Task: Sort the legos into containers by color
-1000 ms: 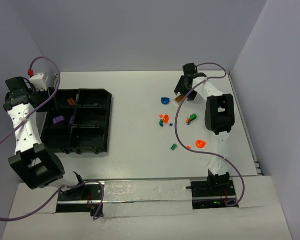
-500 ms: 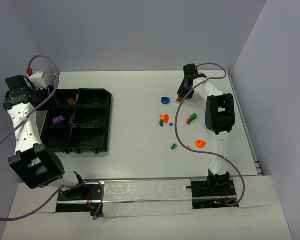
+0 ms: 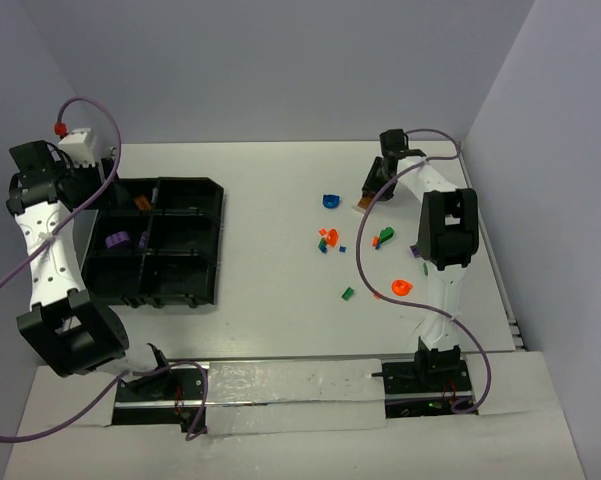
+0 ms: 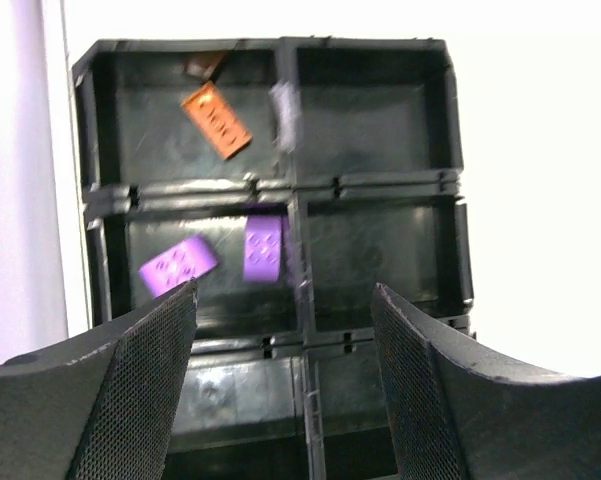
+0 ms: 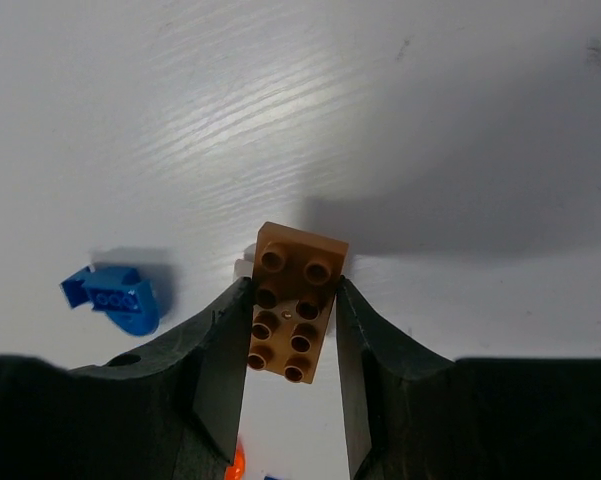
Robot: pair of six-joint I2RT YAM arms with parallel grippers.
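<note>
Inspector: Right gripper (image 5: pixel 292 287)?

Recorder: Clamped on a brown brick (image 5: pixel 294 310), one finger (image 5: pixel 220 350) pressed to each long side. Studs turned toward the wrist camera, eight counted. Located at the far right of the table (image 3: pixel 280 200), toward the back edge. Cannot tell whether lifted or resting on the surface.

Inspector: Left gripper (image 4: pixel 283 295)?

Recorder: Jaws apart. Poised above the black tray (image 4: pixel 450 120), at the left side of the table.

Inspector: Tray contents?

Recorder: Seen from the left wrist, far left compartment: an orange brick (image 4: pixel 216 120) lying at a slant, and its dark brown reflection (image 4: pixel 205 66) in the far wall. Next compartment nearer the camera: two purple bricks (image 4: pixel 178 265), close together but not touching.

Inspector: Loose pieces?

Recorder: Scattered on the right half of the table, well apart from the tray. A blue rounded piece (image 5: pixel 115 300) just beside the clamped brick. Nearer the arm bases, a small orange and red cluster (image 3: pixel 327 238), a green piece (image 3: pixel 384 237), a smaller green piece (image 3: pixel 347 293) and an orange rounded piece (image 3: pixel 401 287).

Inspector: Brands, labels, lettering?

Recorder: Too small or too blurred to read on any piece.
</note>
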